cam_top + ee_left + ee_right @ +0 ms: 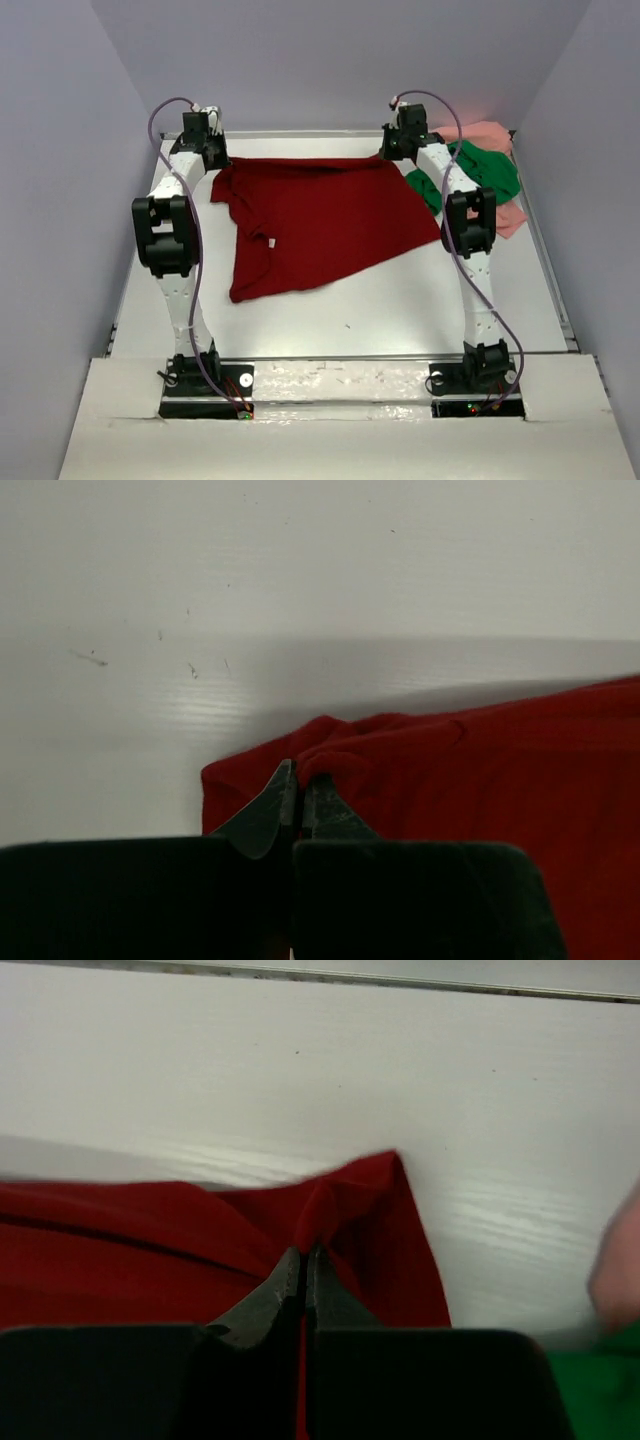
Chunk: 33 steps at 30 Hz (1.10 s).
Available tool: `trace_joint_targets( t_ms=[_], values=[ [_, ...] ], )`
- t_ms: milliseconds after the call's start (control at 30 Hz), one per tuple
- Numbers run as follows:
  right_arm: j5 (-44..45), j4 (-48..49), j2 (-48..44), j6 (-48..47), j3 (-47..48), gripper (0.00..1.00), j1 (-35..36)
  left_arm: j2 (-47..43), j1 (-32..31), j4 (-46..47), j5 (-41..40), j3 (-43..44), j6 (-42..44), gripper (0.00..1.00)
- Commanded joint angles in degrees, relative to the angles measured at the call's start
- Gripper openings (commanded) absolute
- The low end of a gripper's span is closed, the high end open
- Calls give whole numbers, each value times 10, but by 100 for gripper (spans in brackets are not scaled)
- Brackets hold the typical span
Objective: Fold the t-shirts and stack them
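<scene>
The dark red t-shirt [310,220] lies spread on the white table, its far edge stretched between my two grippers. My left gripper [212,160] is shut on the shirt's far left corner; the left wrist view shows the jaws [298,780] pinching a fold of the red cloth [480,770]. My right gripper [400,150] is shut on the far right corner; the right wrist view shows the jaws [306,1258] pinching the red cloth [130,1250]. The bright green t-shirt [480,170] lies crumpled at the far right on the pale salmon pink t-shirt [505,215].
The white table [380,300] has a raised rim along the far side [300,133] and the right side [545,260]. Grey walls close in on three sides. Both arm bases sit at the near edge.
</scene>
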Motion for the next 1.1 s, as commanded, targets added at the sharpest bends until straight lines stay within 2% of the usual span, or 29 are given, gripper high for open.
trace_joint_targets(
  t_ms=[0,67,100,133,167,200,233,267,300,333,400,533,667,700,733,767,800,900,933,1067],
  values=[
    [45,29,67,-32,135,0,-5,30,2,80,-34,66,16,0],
    [52,40,107,-40,144,0,-5,62,0,97,-36,71,16,1],
    [46,50,115,-43,138,0,-5,75,0,111,-40,63,17,10],
    [44,51,123,-43,140,0,-5,79,0,117,-40,59,31,27],
    [38,50,130,-42,141,0,-5,83,-1,126,-47,52,31,64],
    [32,49,137,-43,142,6,-5,83,-1,137,-61,42,30,74],
    [32,50,137,-45,141,40,-5,78,-2,163,-69,20,27,81],
    [37,49,132,-44,139,69,-5,65,-3,181,-76,-4,24,90],
    [39,49,132,-46,139,70,-5,65,-3,181,-81,-4,23,94],
    [32,51,117,-49,131,78,-5,44,-7,199,-82,-31,23,95],
    [20,51,99,-55,127,80,-5,-7,-13,225,-116,-68,30,98],
    [-8,61,4,-39,82,83,-5,-100,-19,259,-141,-148,34,99],
    [-53,111,-120,-28,-42,86,1,-190,-46,274,-164,-190,26,99],
    [-51,129,-149,-29,-115,86,6,-212,-50,296,-202,-209,31,99],
    [-55,168,-176,-27,-151,86,6,-259,-56,355,-219,-257,50,99],
    [-65,180,-201,-25,-183,86,6,-280,-61,380,-222,-279,58,99],
    [-69,184,-240,-19,-224,86,6,-297,-65,395,-190,-295,66,99],
    [-77,160,-280,-4,-250,85,11,-311,-72,297,-111,-277,32,99],
    [-80,147,-285,-3,-265,85,11,-303,-74,234,-95,-267,24,99],
    [-91,131,-303,-3,-301,84,11,-312,-76,192,-31,-309,3,99]
  ],
)
